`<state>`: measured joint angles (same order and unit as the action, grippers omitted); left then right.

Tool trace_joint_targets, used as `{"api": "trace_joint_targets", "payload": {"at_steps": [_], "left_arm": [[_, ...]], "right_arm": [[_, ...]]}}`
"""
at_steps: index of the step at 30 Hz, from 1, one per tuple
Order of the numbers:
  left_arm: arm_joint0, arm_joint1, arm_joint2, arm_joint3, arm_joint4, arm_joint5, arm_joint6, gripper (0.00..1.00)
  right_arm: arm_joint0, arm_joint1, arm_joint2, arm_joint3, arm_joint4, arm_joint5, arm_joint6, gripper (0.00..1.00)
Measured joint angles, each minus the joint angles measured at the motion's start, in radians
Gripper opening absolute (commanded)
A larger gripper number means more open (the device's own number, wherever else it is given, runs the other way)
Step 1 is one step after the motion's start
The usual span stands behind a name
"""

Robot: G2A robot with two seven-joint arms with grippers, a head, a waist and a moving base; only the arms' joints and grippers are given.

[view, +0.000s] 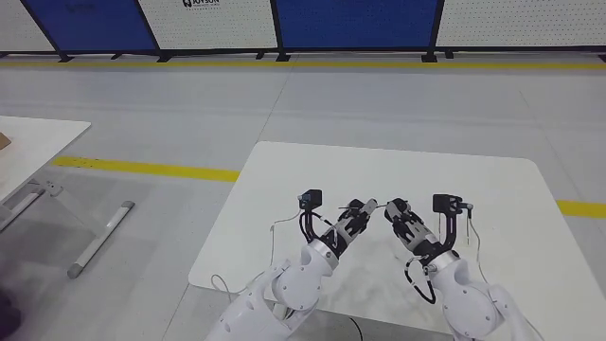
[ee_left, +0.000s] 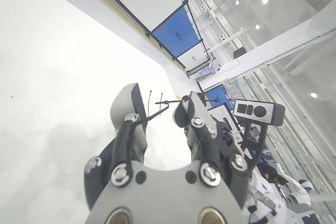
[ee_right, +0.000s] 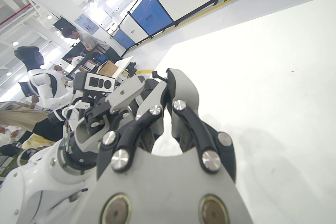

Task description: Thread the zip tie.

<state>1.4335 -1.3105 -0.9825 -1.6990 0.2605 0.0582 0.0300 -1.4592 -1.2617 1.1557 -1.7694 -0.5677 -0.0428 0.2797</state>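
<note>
My two grippers meet well above the white table (view: 473,180). A thin black zip tie (ee_left: 168,103) runs across the gap of my left gripper (ee_left: 164,104), whose fingers stand wide apart. One end lies against the left finger (ee_left: 131,104). The strap goes on past the other finger (ee_left: 195,109) toward the right arm. My right gripper (ee_right: 166,83) is shut on the zip tie, and its small black head (ee_right: 155,75) sticks out past the fingertips. In the top view the left gripper (view: 363,211) and right gripper (view: 391,211) almost touch.
Two more thin black strands (ee_left: 149,104) show beyond the left gripper; I cannot tell whether they lie on the table. The table's front edge (view: 284,298) is close under both arms. A second white table (view: 28,142) stands far left, across open floor.
</note>
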Motion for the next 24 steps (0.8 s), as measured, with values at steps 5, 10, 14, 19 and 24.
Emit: {"api": "trace_joint_targets", "payload": {"at_steps": [5,10,14,19,24], "left_arm": [[-0.001,-0.001,0.003,0.002,0.003,0.004,-0.005,0.0],[-0.002,-0.003,0.008,0.002,0.002,0.006,-0.009,0.0],[0.0,-0.004,0.007,-0.004,-0.006,-0.006,-0.006,0.0],[0.005,-0.003,0.004,-0.009,-0.008,-0.019,-0.008,0.0],[0.012,-0.002,0.006,-0.014,0.002,-0.031,-0.013,0.0]], "right_arm": [[-0.002,0.0,0.002,-0.003,0.002,0.0,-0.001,0.0],[-0.004,0.0,0.004,-0.005,0.003,-0.004,0.0,0.0],[-0.001,-0.001,0.002,0.001,0.001,-0.006,0.009,0.0],[0.003,-0.001,-0.003,0.006,-0.002,-0.01,0.016,0.0],[0.004,-0.002,-0.003,0.009,0.01,-0.016,0.017,0.0]]}}
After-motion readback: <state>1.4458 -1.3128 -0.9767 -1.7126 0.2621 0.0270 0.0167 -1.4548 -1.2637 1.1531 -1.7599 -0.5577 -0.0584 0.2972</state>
